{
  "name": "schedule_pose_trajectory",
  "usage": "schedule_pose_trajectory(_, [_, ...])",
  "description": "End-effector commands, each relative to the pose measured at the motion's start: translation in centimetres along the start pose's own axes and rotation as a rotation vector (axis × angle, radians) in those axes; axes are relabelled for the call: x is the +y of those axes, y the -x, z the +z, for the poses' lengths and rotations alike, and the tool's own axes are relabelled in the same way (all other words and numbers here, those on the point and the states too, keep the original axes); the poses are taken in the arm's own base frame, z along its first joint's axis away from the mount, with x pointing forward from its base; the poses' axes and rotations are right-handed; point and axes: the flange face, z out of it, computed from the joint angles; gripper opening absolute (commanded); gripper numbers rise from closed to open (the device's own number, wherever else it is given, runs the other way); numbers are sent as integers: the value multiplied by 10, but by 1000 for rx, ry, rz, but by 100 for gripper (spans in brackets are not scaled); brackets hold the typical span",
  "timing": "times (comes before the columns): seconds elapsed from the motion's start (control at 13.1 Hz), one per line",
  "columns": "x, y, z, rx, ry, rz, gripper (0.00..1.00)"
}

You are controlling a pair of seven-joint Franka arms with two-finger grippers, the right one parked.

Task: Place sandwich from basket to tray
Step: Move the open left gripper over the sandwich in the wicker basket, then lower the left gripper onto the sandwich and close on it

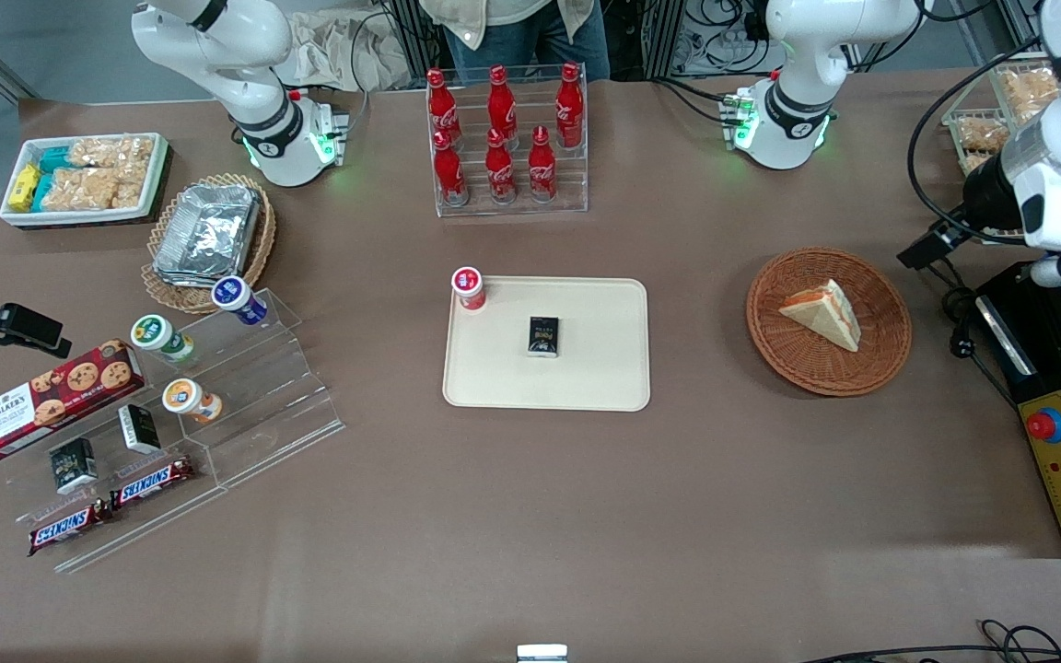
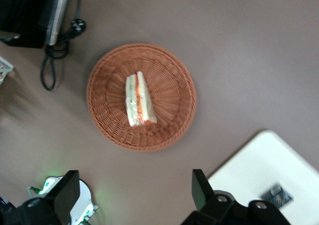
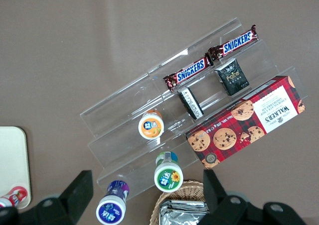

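Note:
The sandwich (image 1: 823, 313), a white bread wedge with orange-red and pale green filling, lies in the round reddish-brown wicker basket (image 1: 890, 361). The cream-beige tray (image 1: 586, 379) lies at the table's middle, beside the basket toward the parked arm's end. My left gripper (image 1: 928, 244) hangs high above the table, beside the basket toward the working arm's end. In the left wrist view the gripper (image 2: 133, 195) is open wide and empty, with the sandwich (image 2: 139, 99) and basket (image 2: 107, 70) well below it and a corner of the tray (image 2: 271, 158) showing.
A red-capped cup (image 1: 469, 287) and a small black box (image 1: 543, 336) sit on the tray. A rack of cola bottles (image 1: 503, 138) stands farther from the camera. A black control box (image 1: 1060, 451) and cable (image 2: 50, 70) lie at the working arm's end. An acrylic snack stand (image 1: 171, 414) lies toward the parked arm's end.

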Motion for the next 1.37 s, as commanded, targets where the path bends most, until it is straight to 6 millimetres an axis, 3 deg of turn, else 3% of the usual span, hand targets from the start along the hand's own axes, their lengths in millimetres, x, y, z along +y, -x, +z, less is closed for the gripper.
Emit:
schedule_pose_trajectory(0.0, [-15, 10, 15, 46, -4, -124, 100])
schedule_pose_trajectory(0.31, [-21, 14, 56, 29, -33, -123, 100])
schedule_pose_trajectory(0.53, [-44, 16, 115, 41, -14, -156, 100])
schedule_pose_trajectory(0.92, [-28, 1, 187, -1, -44, -190, 100])
schedule_pose_trajectory(1.14, [-40, 3, 228, -3, -31, -227, 100])
schedule_pose_trajectory(1.3, [-38, 0, 248, -30, -42, -247, 100])
